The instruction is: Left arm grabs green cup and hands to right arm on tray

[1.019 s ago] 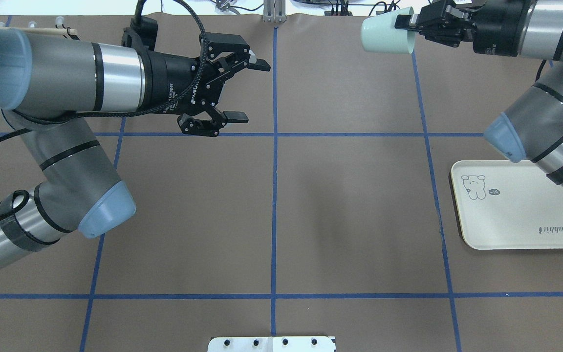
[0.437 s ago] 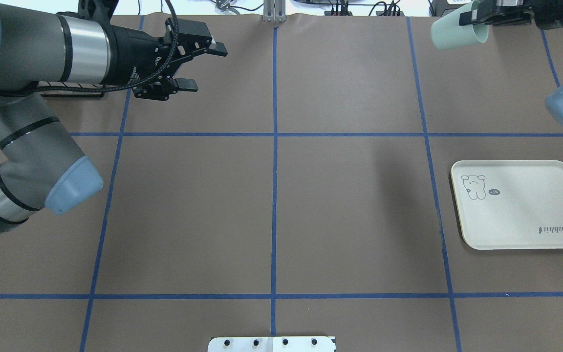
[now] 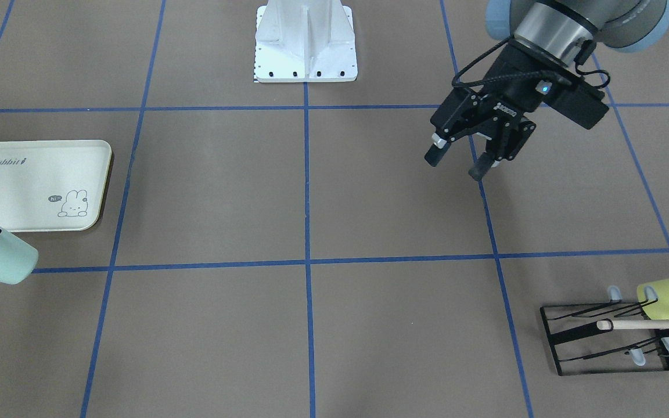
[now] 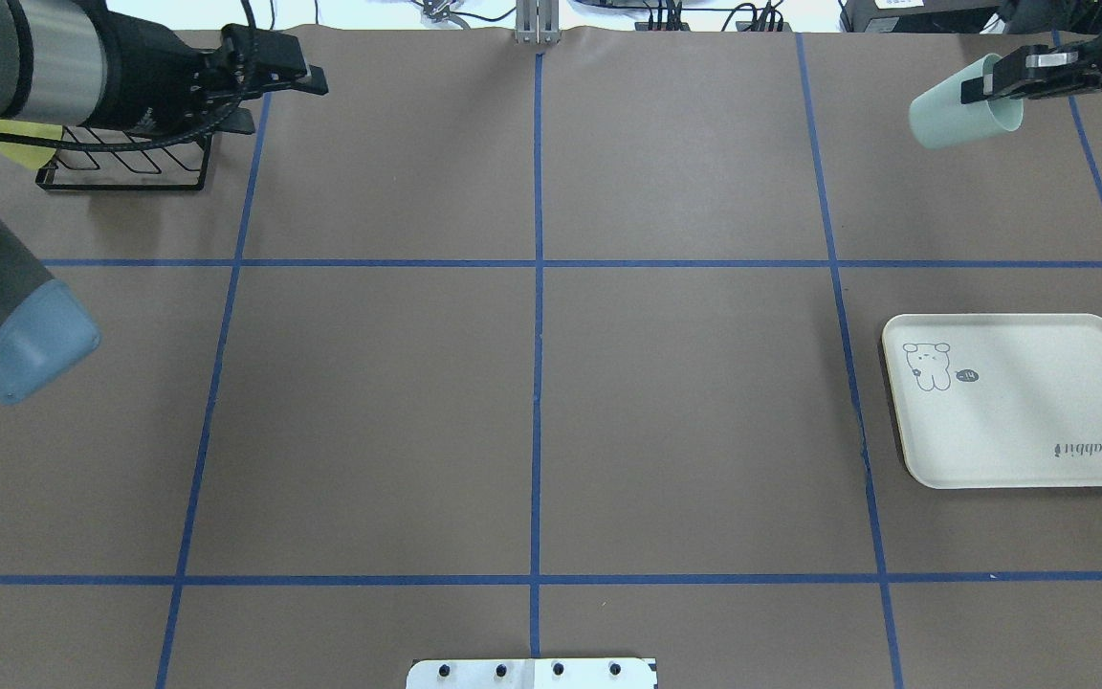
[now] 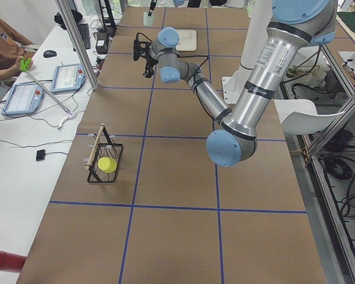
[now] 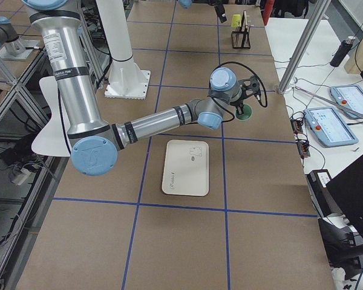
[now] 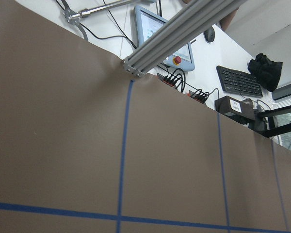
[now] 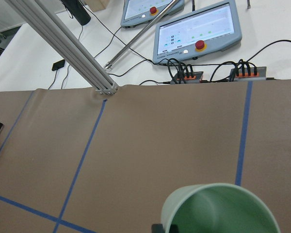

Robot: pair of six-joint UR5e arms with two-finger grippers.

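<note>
At the far right of the table (image 4: pixel 685 402), beyond the tray (image 4: pixel 1020 431) and well apart from it, the green cup (image 4: pixel 955 117) hangs in the right gripper (image 4: pixel 999 84), clear of the surface. I read the grip as a wall pinch at the rim: one finger lies along the outside of the cup, and the right wrist view looks straight into the open mouth. I cannot see the inner finger. The left gripper (image 3: pixel 458 164) is empty, jaws apart, over the opposite half of the table. Handling, as I judge it: the cup is a light, stiff, smooth plastic tumbler, so weight is no concern but slip is, and the thin wall may flex under a hard squeeze. Hold it at the rim wall or across the body below the rim. Orientation: the long axis is steeply tilted, across the table, mouth toward the right gripper, closed base toward the robot's left and well down. It must be turned upright before it goes onto the tray.
</note>
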